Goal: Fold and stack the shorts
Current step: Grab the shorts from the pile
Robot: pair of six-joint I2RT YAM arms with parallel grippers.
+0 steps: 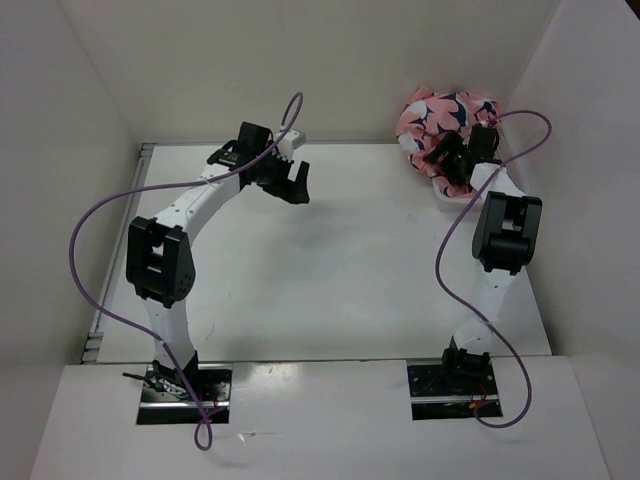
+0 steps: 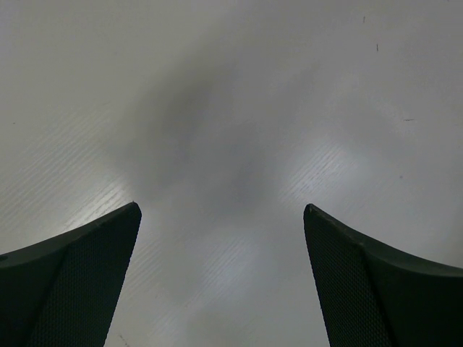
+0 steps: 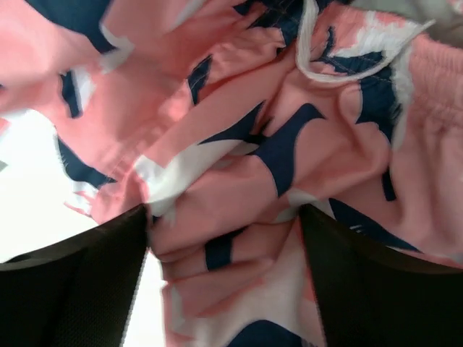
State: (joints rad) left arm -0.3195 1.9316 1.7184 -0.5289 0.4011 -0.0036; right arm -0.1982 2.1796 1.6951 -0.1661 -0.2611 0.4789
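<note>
The coral-pink shorts (image 1: 440, 112) with navy-and-white shapes lie crumpled in a heap at the table's far right corner. My right gripper (image 1: 457, 163) is pushed into the near side of the heap. In the right wrist view the shorts (image 3: 239, 137) fill the frame, and folds of fabric bulge between the wide-spread fingers of the right gripper (image 3: 224, 211). A white drawstring (image 3: 318, 69) loops near the gathered waistband. My left gripper (image 1: 291, 181) hangs open over the bare table at the back centre-left. The left wrist view shows the left gripper (image 2: 223, 207) with only table surface between its fingers.
The white table (image 1: 340, 270) is boxed in by white walls at the back and both sides. Purple cables (image 1: 100, 215) arc from each arm. The shorts heap rests against the back right wall.
</note>
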